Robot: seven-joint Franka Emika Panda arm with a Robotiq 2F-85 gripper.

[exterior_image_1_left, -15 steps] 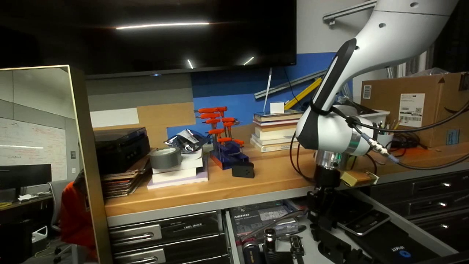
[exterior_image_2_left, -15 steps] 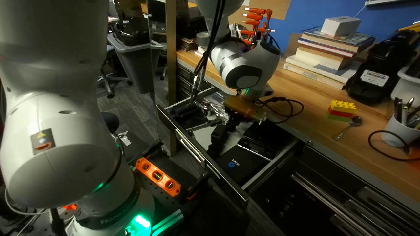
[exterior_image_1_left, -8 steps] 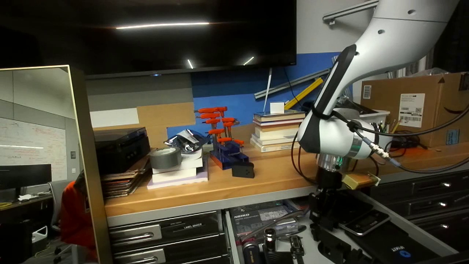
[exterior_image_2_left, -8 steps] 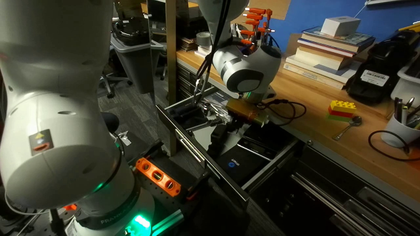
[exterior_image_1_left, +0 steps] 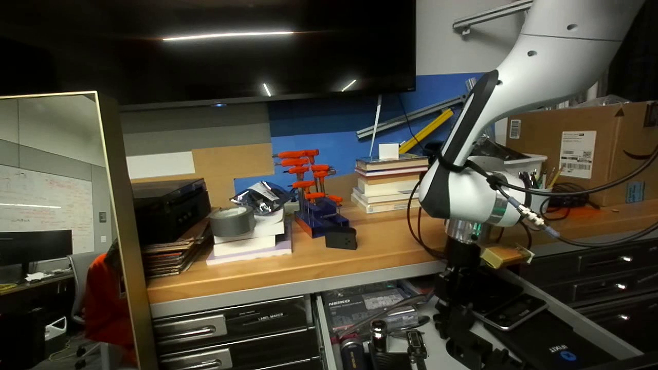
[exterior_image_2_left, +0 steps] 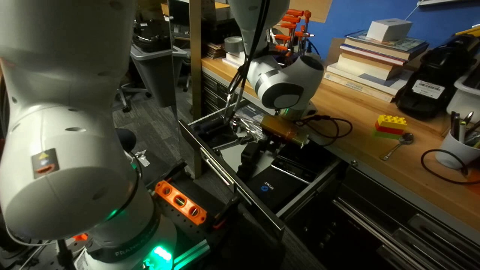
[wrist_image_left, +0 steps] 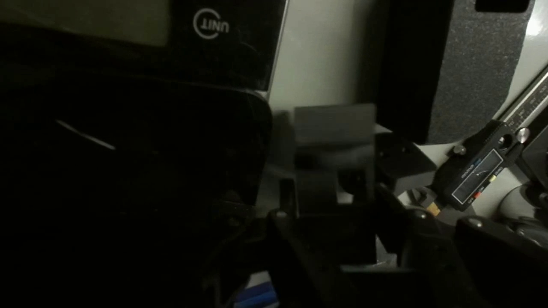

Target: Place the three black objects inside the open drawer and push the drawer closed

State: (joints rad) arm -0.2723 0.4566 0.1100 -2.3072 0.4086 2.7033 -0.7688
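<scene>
Slightly lower than in the earlier frame sits the robot arm [exterior_image_1_left: 465, 192], and the dark outline beneath the gripper [wrist_image_left: 335, 186] differs in shape. The gripper is low over the pulled-out drawer [exterior_image_2_left: 310, 188]. Its fingers [wrist_image_left: 282, 222] stand partly apart, with a small black block [wrist_image_left: 334, 128], blurred, between them in the wrist view. Whether they grip this block cannot be told; nor can it be told whether it touches the drawer floor.

Near the fingers, a rough-faced black block [wrist_image_left: 479, 72] lies in the drawer. On the wooden tabletop [exterior_image_1_left: 401, 249] stands a compact black piece [exterior_image_1_left: 341, 239], just in front of the blue stand [exterior_image_1_left: 318, 216] of T-handle hex keys [exterior_image_1_left: 300, 154]; whether it counts among the three black objects cannot be confirmed.

Other drawer contents: a digital scale [exterior_image_1_left: 516, 312], a flat black iFixit case [exterior_image_2_left: 277, 189] just beside it, a digital caliper [wrist_image_left: 475, 179] near the rough-faced block, and a Neiko box [exterior_image_1_left: 354, 311]. On the tabletop in an exterior view: toy bricks [exterior_image_2_left: 390, 126] with a spoon [exterior_image_2_left: 405, 138] just beside them, and a stack of books [exterior_image_2_left: 375, 63].
</scene>
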